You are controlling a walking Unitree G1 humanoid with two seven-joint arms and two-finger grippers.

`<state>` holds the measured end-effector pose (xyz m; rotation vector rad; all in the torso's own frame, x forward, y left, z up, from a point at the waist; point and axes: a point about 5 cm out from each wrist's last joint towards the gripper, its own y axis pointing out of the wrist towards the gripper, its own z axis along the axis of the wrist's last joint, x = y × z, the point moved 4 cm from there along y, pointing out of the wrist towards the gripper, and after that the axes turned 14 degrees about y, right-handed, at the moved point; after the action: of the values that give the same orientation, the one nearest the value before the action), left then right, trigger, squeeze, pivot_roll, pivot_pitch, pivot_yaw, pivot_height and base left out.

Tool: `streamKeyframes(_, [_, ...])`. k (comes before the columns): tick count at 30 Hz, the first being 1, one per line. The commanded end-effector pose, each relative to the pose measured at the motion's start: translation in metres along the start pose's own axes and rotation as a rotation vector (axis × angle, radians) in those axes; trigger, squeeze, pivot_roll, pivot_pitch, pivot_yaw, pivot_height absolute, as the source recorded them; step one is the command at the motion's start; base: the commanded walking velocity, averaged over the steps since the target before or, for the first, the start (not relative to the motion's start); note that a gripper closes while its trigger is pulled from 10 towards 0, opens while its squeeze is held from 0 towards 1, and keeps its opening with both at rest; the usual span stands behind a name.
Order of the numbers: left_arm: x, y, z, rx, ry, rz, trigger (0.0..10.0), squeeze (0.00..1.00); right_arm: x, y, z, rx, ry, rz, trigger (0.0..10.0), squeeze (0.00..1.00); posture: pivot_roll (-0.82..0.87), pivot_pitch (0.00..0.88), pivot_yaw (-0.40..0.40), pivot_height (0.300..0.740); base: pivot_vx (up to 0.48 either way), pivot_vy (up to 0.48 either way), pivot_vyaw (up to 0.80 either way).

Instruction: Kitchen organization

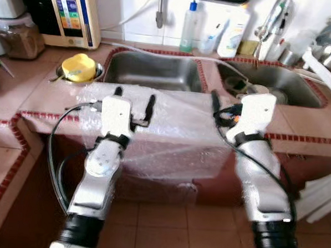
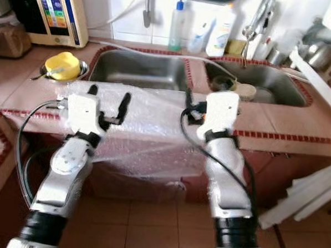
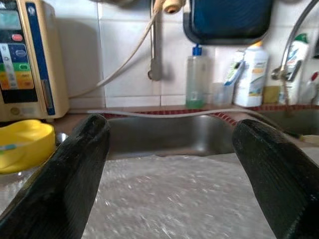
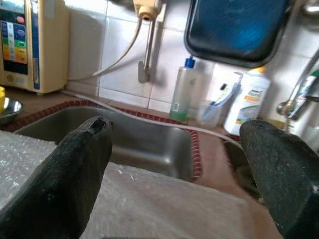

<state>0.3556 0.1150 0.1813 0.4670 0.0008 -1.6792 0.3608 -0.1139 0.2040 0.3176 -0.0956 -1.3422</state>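
In front of the double sink (image 1: 151, 72), a bubble wrap sheet (image 1: 170, 141) is draped over the tabletop edge, probably awaiting removal. Above it the left end effector (image 1: 134, 97) and right end effector (image 4: 174, 144) are held open, empty. Beside the sink, a steel bowl (image 1: 61, 71) holds a yellow object (image 1: 78, 66).

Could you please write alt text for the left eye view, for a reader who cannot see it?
Two silver robot arms reach over a bubble wrap sheet draped across a tiled counter's front edge, the left gripper open. Behind lies a steel double sink, with a yellow object in a small bowl to its left.
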Motion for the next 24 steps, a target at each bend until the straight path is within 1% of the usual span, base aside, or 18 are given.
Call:
streamKeyframes(1, [0.0102, 0.0012, 0.0040, 0.010, -0.005, -0.030, 10.0, 0.00, 0.0104, -0.0003, 0.0045, 0.009, -0.017, -0.023, 10.0, 0.00, -0.04, 0.069, -0.061, 0.740, 0.461, 0.000, 0.00])
streamKeyframes(8, [0.0090, 0.0006, 0.0026, 0.000, -0.006, -0.021, 10.0, 0.00, 0.0109, -0.0010, 0.0030, 0.006, -0.013, -0.026, 10.0, 0.00, -0.04, 0.078, -0.061, 0.740, 0.437, 0.000, 0.00])
streamKeyframes(15, [0.0093, 0.0003, 0.0014, -0.010, -0.004, -0.017, 10.0, 0.00, 0.0106, -0.0010, 0.0025, 0.003, -0.010, -0.026, 10.0, 0.00, -0.04, 0.082, -0.060, 0.740, 0.329, 0.000, 0.00])
streamKeyframes(18, [0.0083, 0.0006, 0.0004, -0.017, -0.004, -0.004, 10.0, 0.00, 0.0112, -0.0011, 0.0022, -0.001, -0.018, -0.028, 10.0, 0.00, -0.04, 0.082, -0.060, 0.740, 0.000, 0.000, 0.00])
streamKeyframes(21, [0.0082, 0.0044, 0.0009, -0.032, 0.041, 0.013, 10.0, 0.00, 0.0128, -0.0007, 0.0030, 0.002, -0.025, -0.035, 10.0, 0.00, -0.04, 0.082, -0.060, 0.740, 0.000, 0.000, 0.46])
streamKeyframes(22, [0.0062, 0.0065, 0.0004, -0.047, 0.066, 0.028, 10.0, 0.00, 0.0133, -0.0006, 0.0032, 0.003, -0.024, -0.036, 10.0, 0.00, -0.04, 0.082, -0.060, 0.740, 0.000, 0.000, 0.49])
streamKeyframes(23, [0.0062, 0.0065, 0.0004, -0.047, 0.066, 0.028, 10.0, 0.00, 0.0133, -0.0006, 0.0032, 0.003, -0.024, -0.036, 10.0, 0.00, -0.04, 0.082, -0.060, 0.740, 0.000, 0.000, 0.49])
streamKeyframes(24, [0.0029, 0.0082, -0.0001, -0.061, 0.091, 0.044, 10.0, 0.00, 0.0133, -0.0005, 0.0030, 0.003, -0.024, -0.037, 10.0, 0.00, -0.04, 0.080, -0.059, 0.740, 0.000, 0.000, 0.48])
